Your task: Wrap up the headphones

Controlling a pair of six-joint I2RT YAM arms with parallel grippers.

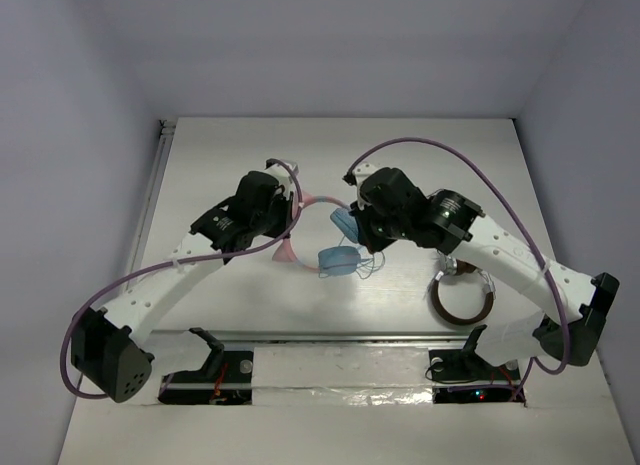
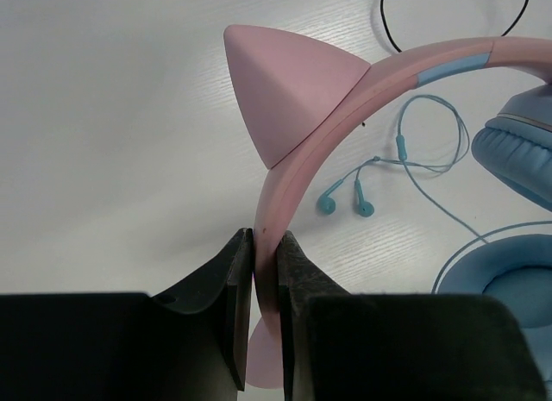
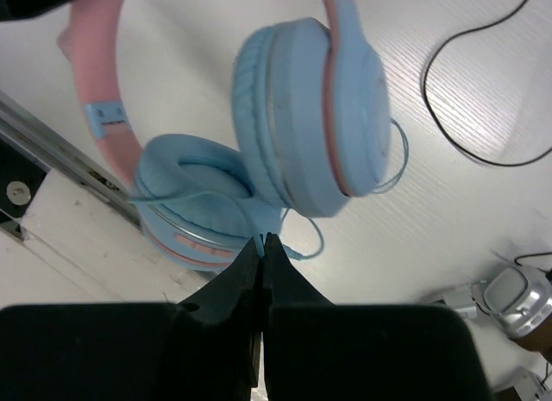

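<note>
**Fig.** L gripper (image 2: 265,246): jaws standing narrow, clamping the pink headband (image 2: 304,164) edge-on, pads pressing both faces, just below a cat-ear (image 2: 289,95). R gripper (image 3: 263,244): jaws all but together, pinching the thin lt-blue cable (image 3: 404,155) at the tips, just beneath the earcups (image 3: 302,108). The headphones (image 1: 337,260) are held up over mid-table (image 1: 450,155), between the 2 grippers. Brown-and-silver headphones (image 1: 461,297) are lying near right. A loose black cable (image 3: 470,151) is lying beside the cups.

Your top view looks down over the whole worktop (image 1: 220,155); both wrist views sit close, sharing the headphones (image 2: 285,99).
</note>
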